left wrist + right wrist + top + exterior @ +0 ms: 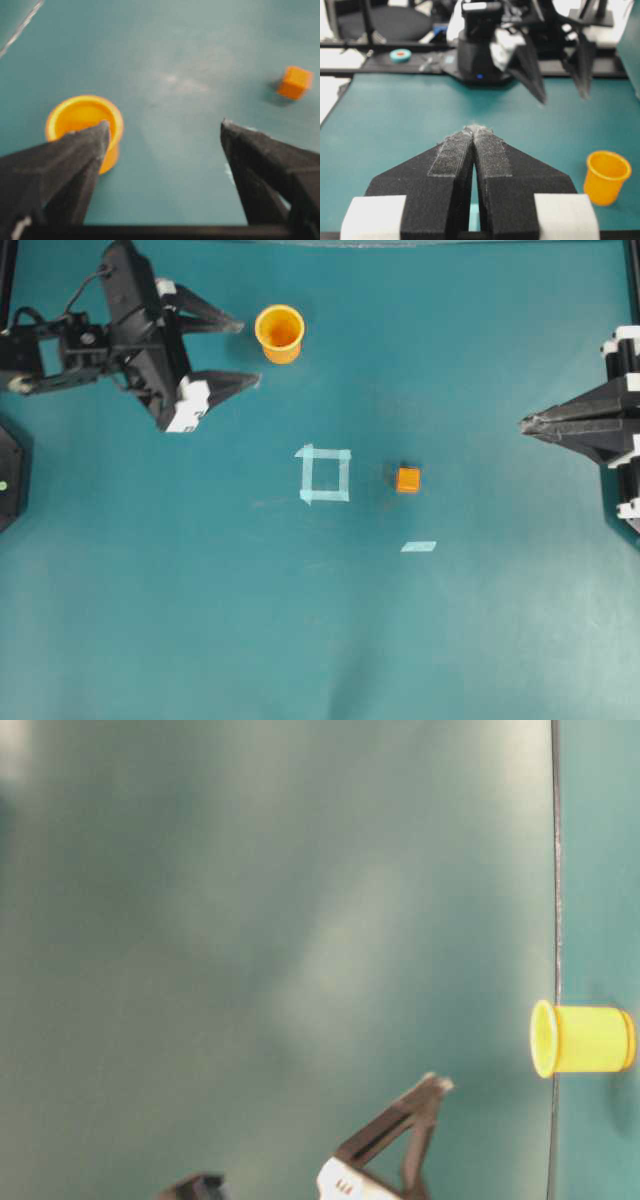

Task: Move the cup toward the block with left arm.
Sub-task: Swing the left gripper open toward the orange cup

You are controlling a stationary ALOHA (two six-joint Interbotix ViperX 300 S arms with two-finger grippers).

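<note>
The yellow-orange cup (279, 333) stands upright at the back of the teal table; it also shows in the table-level view (583, 1039), the left wrist view (80, 120) and the right wrist view (606, 177). The small orange block (407, 479) sits right of the middle and shows in the left wrist view (295, 82). My left gripper (248, 352) is open and empty just left of the cup, which lies off its upper fingertip, not between the jaws. It shows in the left wrist view (164, 128). My right gripper (527, 423) is shut and empty at the right edge, seen in its wrist view (475, 131).
A pale tape square outline (325, 474) lies left of the block. A pale tape strip (419, 546) lies in front of the block. The table's back edge runs just behind the cup.
</note>
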